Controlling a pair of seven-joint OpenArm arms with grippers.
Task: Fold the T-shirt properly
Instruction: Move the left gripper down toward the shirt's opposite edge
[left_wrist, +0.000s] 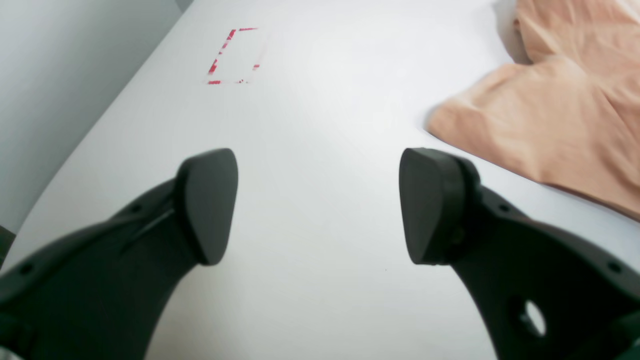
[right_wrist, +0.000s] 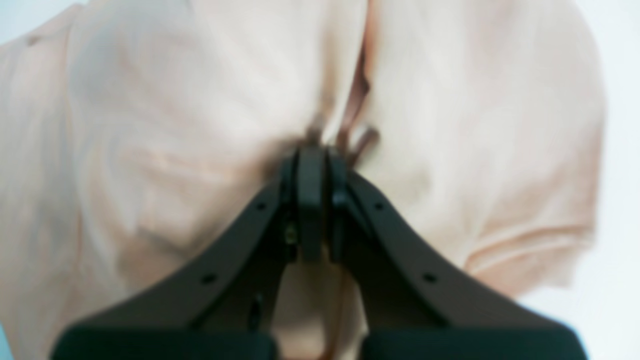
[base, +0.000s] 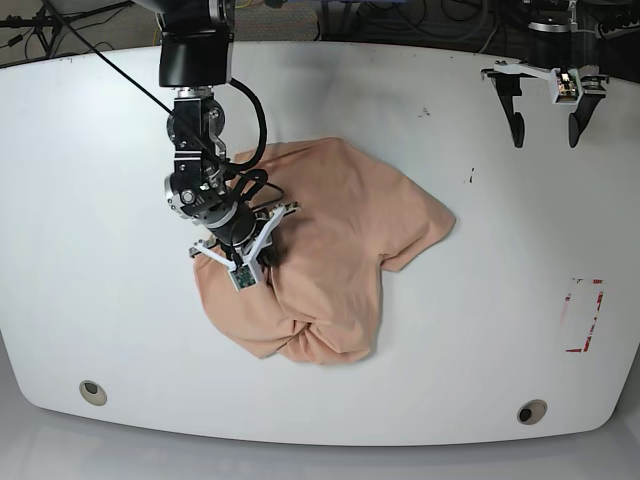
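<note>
The peach T-shirt (base: 340, 250) lies crumpled in a wrinkled heap at the middle of the white table (base: 100, 180). My right gripper (base: 262, 255) is pressed down into the heap's left side, shut on a pinch of its cloth. The right wrist view shows the black fingers (right_wrist: 312, 155) closed together, with T-shirt (right_wrist: 150, 125) fabric bunched into folds at their tips. My left gripper (base: 546, 128) hangs open at the far right of the table, apart from the cloth. Between its spread fingers (left_wrist: 317, 200) there is only bare table, and an edge of the T-shirt (left_wrist: 565, 115) lies off to the right.
A red dashed tape rectangle (base: 583, 315) marks the table near its right edge, also visible as the tape rectangle (left_wrist: 235, 55). Two round holes (base: 92, 392) (base: 531, 411) sit near the front edge. Cables run along the back.
</note>
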